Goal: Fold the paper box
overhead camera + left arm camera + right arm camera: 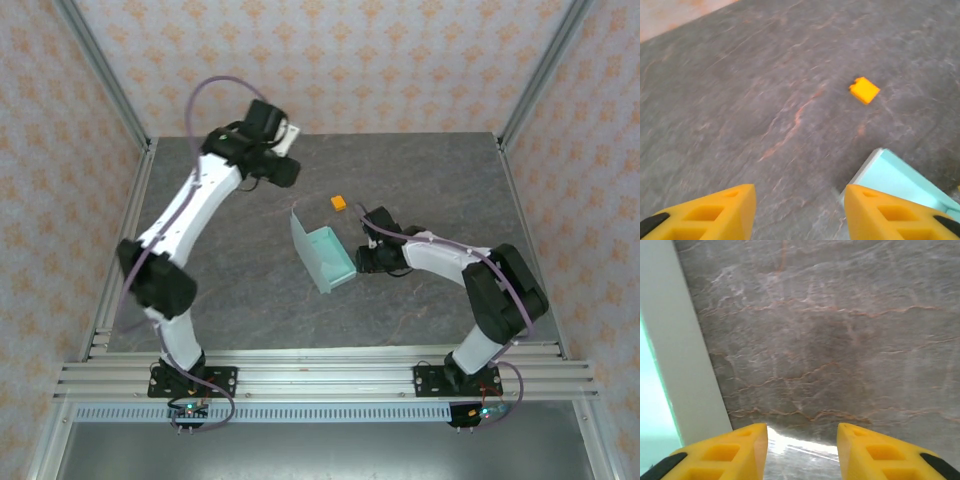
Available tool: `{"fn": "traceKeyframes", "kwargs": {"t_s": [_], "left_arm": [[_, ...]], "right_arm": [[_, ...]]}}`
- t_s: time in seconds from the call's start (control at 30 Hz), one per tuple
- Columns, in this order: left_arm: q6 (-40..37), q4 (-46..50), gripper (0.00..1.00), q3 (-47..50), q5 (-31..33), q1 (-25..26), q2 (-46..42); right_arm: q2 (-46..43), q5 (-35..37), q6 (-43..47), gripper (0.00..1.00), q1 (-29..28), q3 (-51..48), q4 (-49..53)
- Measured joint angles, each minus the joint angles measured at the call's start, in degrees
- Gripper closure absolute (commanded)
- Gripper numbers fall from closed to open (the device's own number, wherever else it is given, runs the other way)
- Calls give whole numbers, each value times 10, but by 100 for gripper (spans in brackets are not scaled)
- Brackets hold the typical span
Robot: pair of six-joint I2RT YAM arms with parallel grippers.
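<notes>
The paper box (328, 256) is a pale mint-green open tray in the middle of the table, with one flap standing up on its left side. In the left wrist view a corner of the paper box (900, 182) lies behind the right finger. My left gripper (800, 200) is open above bare table, up and to the left of the box, where the left gripper (285, 172) shows from above. My right gripper (368, 257) sits just right of the box. The right gripper (801, 437) is open with only table between its fingers, and the paper box's pale wall (687, 365) is beside its left finger.
A tiny orange cube (339, 203) lies behind the box, and the orange cube (864, 90) is ahead of the left fingers. The grey stone-patterned table (230, 270) is fenced by metal rails and patterned walls.
</notes>
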State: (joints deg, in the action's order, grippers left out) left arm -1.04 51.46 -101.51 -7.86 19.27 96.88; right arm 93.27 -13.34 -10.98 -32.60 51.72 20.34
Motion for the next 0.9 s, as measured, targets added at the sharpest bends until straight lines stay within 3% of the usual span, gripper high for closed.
{"fn": "traceKeyframes", "kwargs": {"t_s": [0.17,0.47,0.63,0.8,0.9], "left_arm": [[92,-113,48,239,37,-25,-132],[208,-230,44,510,83,-115,-299],[246,-268,45,583,72,-119,-360],[276,-302,45,649,17,-118,-379],[283,-304,45,675,-6,-114,-385]], "right_arm": [[0,-37,-28,60,-36,-21,-39],[26,-73,-77,60,-113,3,-99],[0,-46,-53,56,-103,11,-72],[-56,-31,-12,56,-49,13,-65],[-46,-15,13,56,-30,26,-64]]}}
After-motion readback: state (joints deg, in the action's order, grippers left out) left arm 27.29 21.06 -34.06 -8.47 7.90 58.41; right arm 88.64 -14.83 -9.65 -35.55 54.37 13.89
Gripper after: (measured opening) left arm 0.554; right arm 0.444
